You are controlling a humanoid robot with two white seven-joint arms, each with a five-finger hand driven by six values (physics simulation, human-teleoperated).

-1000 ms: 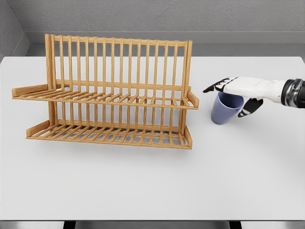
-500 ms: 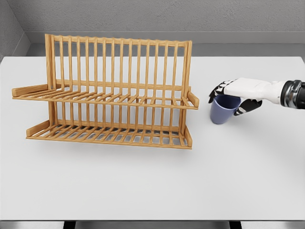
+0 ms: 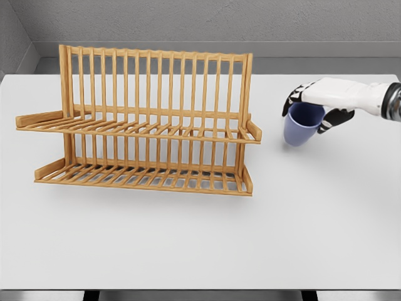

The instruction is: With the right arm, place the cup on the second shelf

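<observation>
My right hand (image 3: 316, 100) with fingers curled around the blue cup's (image 3: 301, 127) rim, cup held right of the wooden rack (image 3: 147, 122), above the white table (image 3: 200, 238).

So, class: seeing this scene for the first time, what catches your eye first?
The two-tier wooden dish rack dominates the left and centre of the white table. To its right, the right hand grips a blue cup by its rim, beside the rack's upper shelf.

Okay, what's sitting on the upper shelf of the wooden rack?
Nothing shows on the rack's upper shelf; its slats are bare. The blue cup is off to its right, held by the right hand.
</observation>
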